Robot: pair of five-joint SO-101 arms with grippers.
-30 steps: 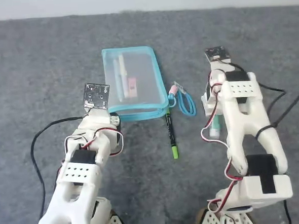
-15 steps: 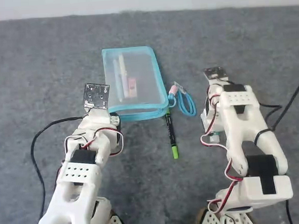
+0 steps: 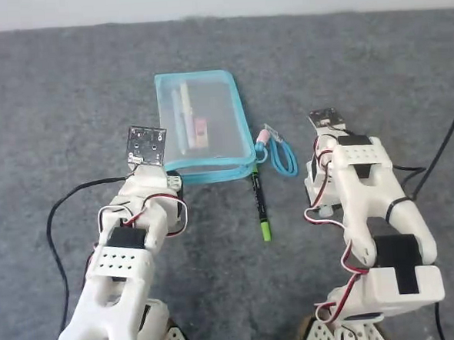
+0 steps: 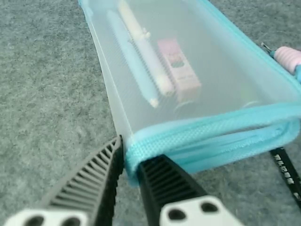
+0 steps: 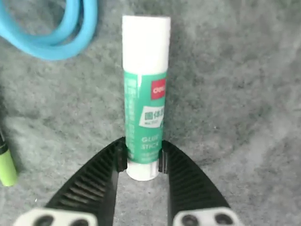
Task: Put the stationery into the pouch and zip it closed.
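Pouch [image 4: 221, 70] corner pinched by left gripper [image 4: 129, 157], probably to steady its mouth for loading; right gripper [image 5: 141, 155] clamped on glue stick [image 5: 145, 84], lying flat near pen [image 3: 260, 206].

A robotics lab bench, by the look of it; a white left arm [image 3: 117, 269] and right arm [image 3: 375, 199] with bare wiring stand on a grey felt tabletop [image 3: 68, 87]; plain pale wall [image 3: 217, 1] behind.

One pouch [image 3: 222, 116], one glue stick [image 5: 145, 94], one loose pen [image 3: 260, 206].
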